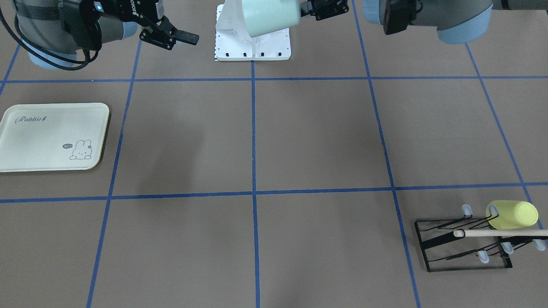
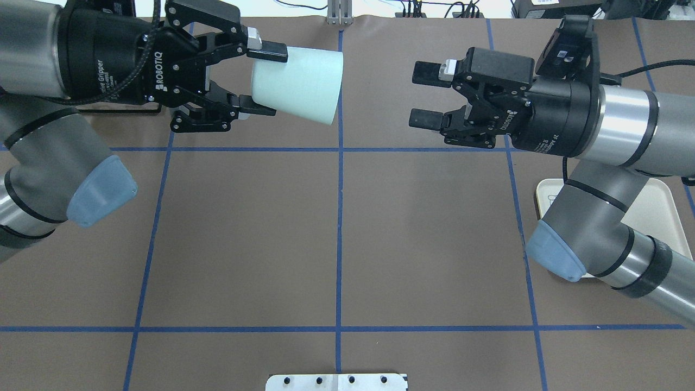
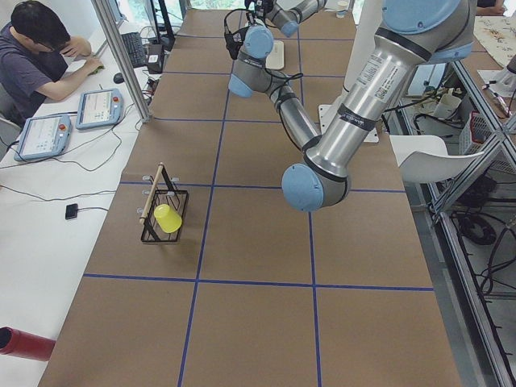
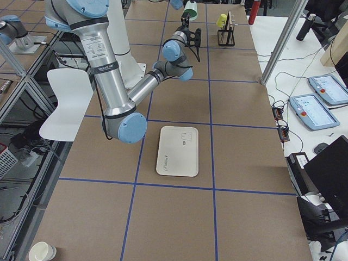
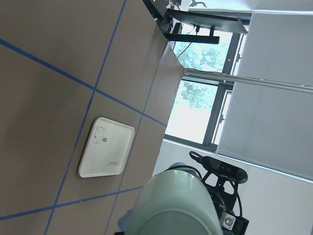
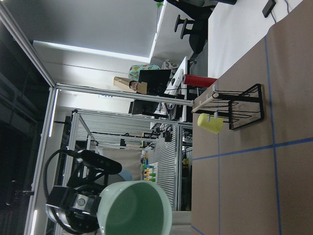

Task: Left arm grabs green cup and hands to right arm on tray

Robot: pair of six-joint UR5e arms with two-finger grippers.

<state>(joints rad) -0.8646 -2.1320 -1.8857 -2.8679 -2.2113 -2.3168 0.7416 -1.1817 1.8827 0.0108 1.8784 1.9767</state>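
Currently the left gripper (image 2: 265, 81) is clamping the green cup (image 2: 304, 81) near its narrow base, one finger on each side of the wall. It is holding the cup sideways in the air above the table, the wide mouth pointing toward the right gripper (image 2: 424, 94). That gripper is facing the cup with its fingers spread wide and is gripping nothing, and a clear gap is separating its tips from the rim.

Judging by this, the pick-up is looking done, while the handover is not yet made. What is remaining:

- closing the gap
- the right fingers taking the cup
- the left ones letting go
- the cup going down on the tray (image 1: 51, 137), which is lying on the table on the right arm's side, well apart from the cup

Whether the two grippers are matching in height is hard to say from overhead; probably they are close.
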